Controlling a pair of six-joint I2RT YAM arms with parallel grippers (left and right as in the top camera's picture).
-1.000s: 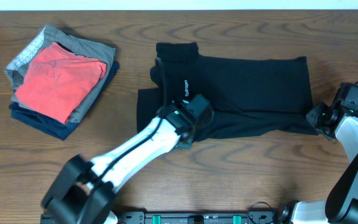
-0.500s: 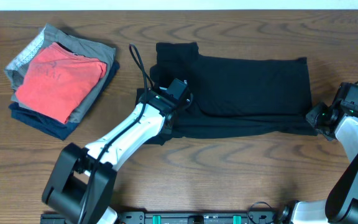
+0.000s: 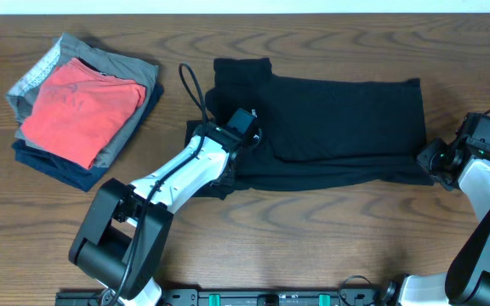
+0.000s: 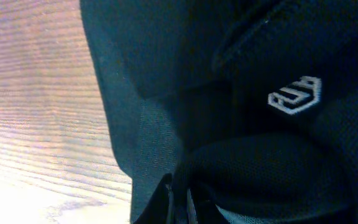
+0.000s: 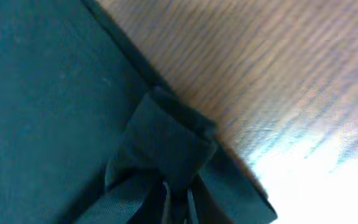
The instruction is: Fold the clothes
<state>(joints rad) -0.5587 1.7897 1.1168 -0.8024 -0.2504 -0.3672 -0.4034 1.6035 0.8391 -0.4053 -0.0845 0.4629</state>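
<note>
A brown wooden table (image 3: 330, 229) seen from above, with a black shirt (image 3: 347, 119) spread across its middle and right as a wide, partly folded band, one sleeve or collar end jutting up at its left. Well apart, at the table's upper left, sits a stack of folded garments (image 3: 79, 106), red on top of grey and navy. The left arm's white links reach diagonally to the shirt's left end, where the left gripper (image 3: 248, 133) rests on the cloth; its wrist camera shows a ridge of black fabric bunched at the fingers, which look closed narrowly on it, beside a small white logo (image 4: 296, 99). The right gripper (image 3: 430, 161) sits at the shirt's lower right corner, and its wrist view shows that corner gathered into a pinched fold, jaws narrow on the cloth. The step in hand appears to be gripping both ends for the next fold. The next move calls for lifting both ends evenly and carrying the edge across without letting the layers slip.
</note>
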